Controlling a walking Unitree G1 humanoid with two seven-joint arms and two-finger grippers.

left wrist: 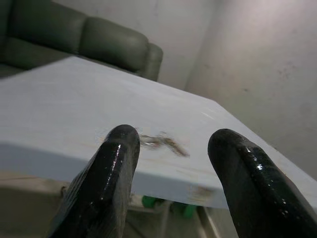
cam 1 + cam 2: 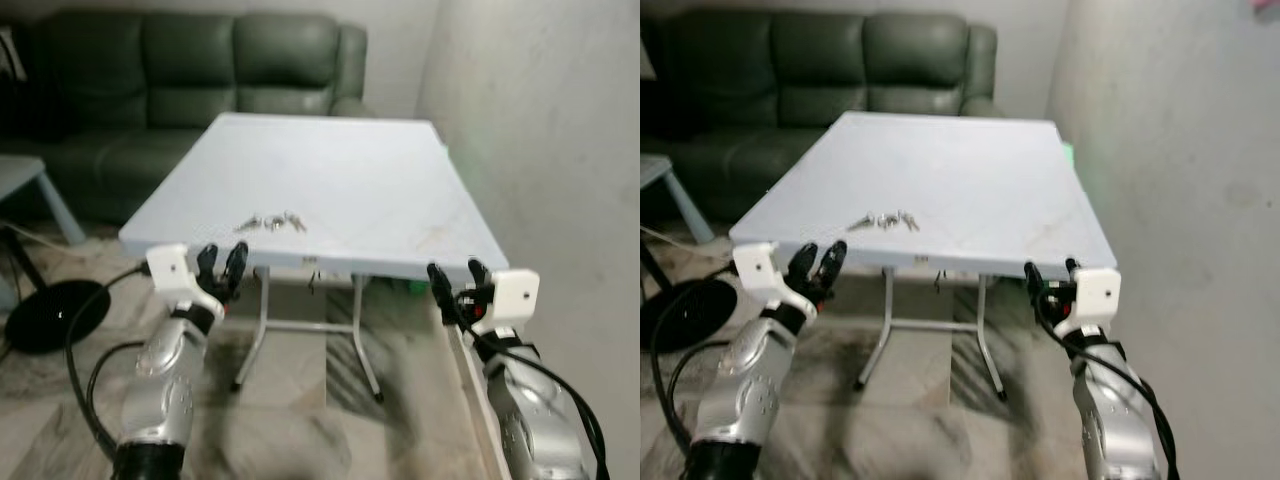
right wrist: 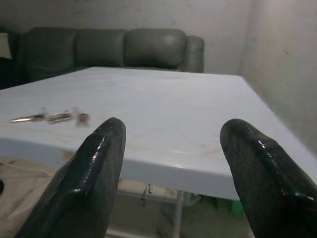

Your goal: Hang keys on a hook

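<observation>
A small bunch of metal keys [image 2: 271, 221] lies on the white folding table [image 2: 330, 160], near its front edge on the left side. My left gripper [image 2: 222, 262] hovers above and in front of that edge, a short way from the keys, its fingers open and empty. The left wrist view looks between the fingers at the keys [image 1: 161, 141]. My right gripper [image 2: 458, 276] is open and empty at the table's front right corner. In the right wrist view the keys [image 3: 49, 117] lie far off to one side.
A dark green sofa [image 2: 190, 60] stands behind the table. A plastered wall [image 2: 560, 130] runs close along the right. A black round base [image 2: 50, 312] with cables sits on the floor at left, beside a low grey table [image 2: 25, 180]. Something green [image 1: 173, 207] lies under the table.
</observation>
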